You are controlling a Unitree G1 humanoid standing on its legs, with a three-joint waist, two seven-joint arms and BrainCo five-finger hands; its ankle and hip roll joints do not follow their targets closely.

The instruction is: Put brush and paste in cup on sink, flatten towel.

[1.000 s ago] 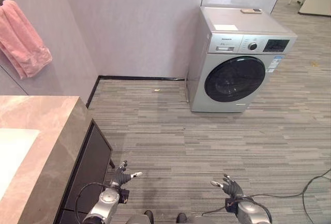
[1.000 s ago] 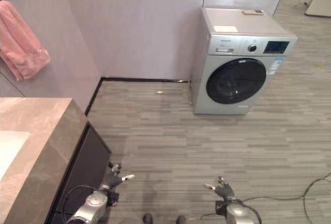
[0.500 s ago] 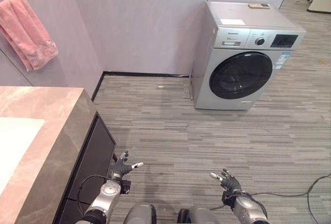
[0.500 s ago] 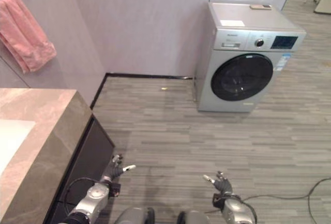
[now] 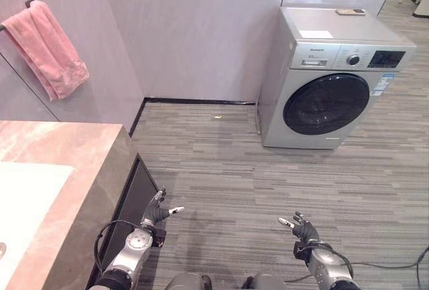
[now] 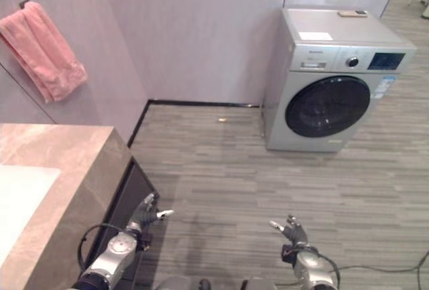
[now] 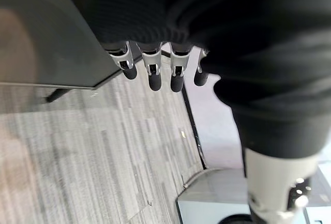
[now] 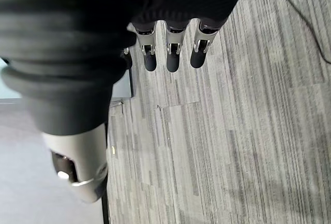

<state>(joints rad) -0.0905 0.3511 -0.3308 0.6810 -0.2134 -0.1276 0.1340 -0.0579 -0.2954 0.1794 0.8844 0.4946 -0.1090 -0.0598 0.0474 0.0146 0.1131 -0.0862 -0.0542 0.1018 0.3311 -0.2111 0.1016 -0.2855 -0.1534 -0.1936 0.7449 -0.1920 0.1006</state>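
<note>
Towel (image 5: 50, 49) hangs bunched on wall, long axis slanting down; left hand (image 5: 157, 213), right hand (image 5: 303, 230) relaxed, empty.

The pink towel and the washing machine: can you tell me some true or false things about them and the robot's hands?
1. The pink towel hangs on the wall above the counter. True.
2. The washing machine door is open. False: it is closed.
3. The left hand holds a toothbrush. False: it is open and holds nothing.
4. The right hand is open above the floor. True.
5. The towel lies on the floor. False: it hangs from a rail.
</note>
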